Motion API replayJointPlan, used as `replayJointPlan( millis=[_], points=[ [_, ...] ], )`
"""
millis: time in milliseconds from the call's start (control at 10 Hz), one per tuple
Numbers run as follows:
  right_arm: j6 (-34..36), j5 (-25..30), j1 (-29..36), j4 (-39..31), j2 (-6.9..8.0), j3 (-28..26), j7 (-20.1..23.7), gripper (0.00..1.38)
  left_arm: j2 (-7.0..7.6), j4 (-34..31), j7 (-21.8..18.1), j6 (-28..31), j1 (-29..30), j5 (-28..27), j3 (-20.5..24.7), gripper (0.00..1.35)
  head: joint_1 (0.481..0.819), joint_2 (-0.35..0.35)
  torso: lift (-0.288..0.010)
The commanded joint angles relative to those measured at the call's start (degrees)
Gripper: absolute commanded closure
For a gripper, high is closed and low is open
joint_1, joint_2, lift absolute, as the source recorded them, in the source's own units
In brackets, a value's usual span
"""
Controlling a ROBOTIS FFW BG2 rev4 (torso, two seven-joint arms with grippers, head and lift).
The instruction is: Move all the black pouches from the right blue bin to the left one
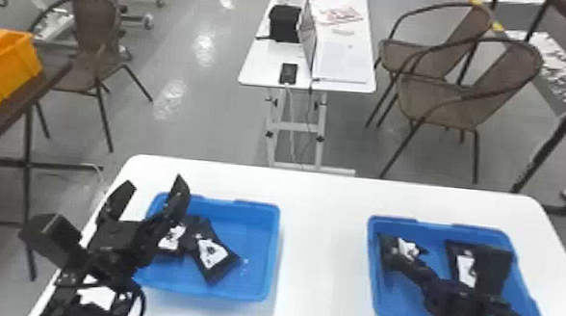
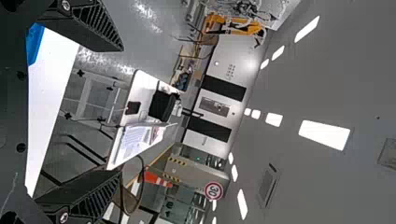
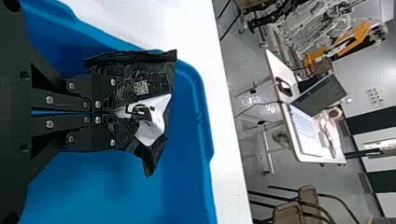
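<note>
At the right gripper (image 1: 398, 261), find fingers (image 3: 122, 93) closed together and clamped on a black pouch (image 3: 154, 77), across its white label. Place this pouch inside the right blue bin (image 1: 428, 229), at 10 o'clock from the bin's middle; cannot tell contact with the floor.

At the left gripper (image 1: 154, 187), find fingers (image 2: 95, 25) spread wide apart, with nothing between. Locate this gripper in the head view at the left blue bin's (image 1: 259, 245) 9 to 10 o'clock side, pointing toward 12.

In the right bin, note a second pouch (image 1: 496, 263) toward 2 o'clock, label visible. In the left bin, count two labelled pouches: one (image 1: 168, 257) toward 9 o'clock, partly hidden by the left gripper, and one (image 1: 212, 273) near the middle, aslant and touching its neighbour.

Record both bins on a white table (image 1: 323, 250), well apart. Beyond, log a smaller table (image 1: 255, 68) at 12 o'clock, brown chairs (image 1: 450, 103) at 1, and an orange container (image 1: 11, 73) at 10.
</note>
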Motion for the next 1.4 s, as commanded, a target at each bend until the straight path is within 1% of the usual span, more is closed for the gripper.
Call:
replayJointPlan(
  millis=[0,100,200,300,400,500,600,700,800,1000,1100,1300],
  points=[
    [3.3,-1.7,5.0,-12.2,-0.24,-0.1,0.0,1.27,-0.15,-0.6,0.1,0.8,-0.1,0.0,0.0,0.08,0.695,0.063,0.000],
    [5.1,-3.5,6.5,-18.1,-0.51,0.0,0.3,1.27,-0.15,-1.0,0.1,1.4,-0.2,0.3,0.0,0.08,0.695,0.062,0.000],
    [6.2,-5.4,5.8,-21.0,-0.77,1.5,2.3,1.27,-0.15,-1.4,0.1,2.6,-0.5,0.5,-0.1,0.08,0.695,0.063,0.000],
    [6.4,-6.3,3.4,-21.7,-0.94,4.1,5.1,1.27,-0.15,-2.0,0.1,4.5,-0.9,2.0,-0.4,0.08,0.695,0.073,0.000],
    [6.4,-7.2,-0.1,-20.8,-1.03,7.6,7.2,1.27,0.18,-2.8,0.1,6.0,-1.4,2.8,-0.8,0.08,0.695,0.103,0.000],
    [6.2,-8.9,-4.6,-17.4,-1.82,12.0,9.0,1.27,1.06,-3.5,0.1,7.4,-2.0,3.6,-1.3,0.08,0.695,0.134,0.000],
    [4.9,-10.8,-9.5,-12.2,-2.18,16.3,11.3,1.27,1.94,-3.7,0.1,8.6,-2.5,4.9,-2.0,0.08,0.695,0.150,0.000],
    [4.0,-12.7,-13.4,-7.8,-1.91,19.9,13.4,1.27,2.55,-4.0,0.0,10.4,-3.2,5.8,-2.7,0.08,0.695,0.185,0.000],
    [3.3,-13.9,-16.7,-4.2,-1.56,23.1,15.3,1.27,2.81,-4.6,0.0,12.3,-3.8,6.7,-3.2,0.08,0.695,0.214,0.000],
    [2.6,-15.2,-21.1,0.4,-0.94,28.2,18.1,1.27,2.81,-6.2,-1.1,18.7,-5.3,8.8,-3.7,0.08,0.695,0.252,0.000],
    [2.5,-15.6,-22.0,1.3,-0.59,29.4,18.6,1.27,3.08,-6.6,-2.3,21.3,-6.4,9.1,-4.3,0.08,0.695,0.256,0.000],
    [2.4,-19.1,-23.4,3.7,-0.24,32.3,19.2,1.27,3.52,-6.6,-4.0,25.3,-8.0,9.6,-5.3,0.08,0.695,0.254,0.000]
  ],
)
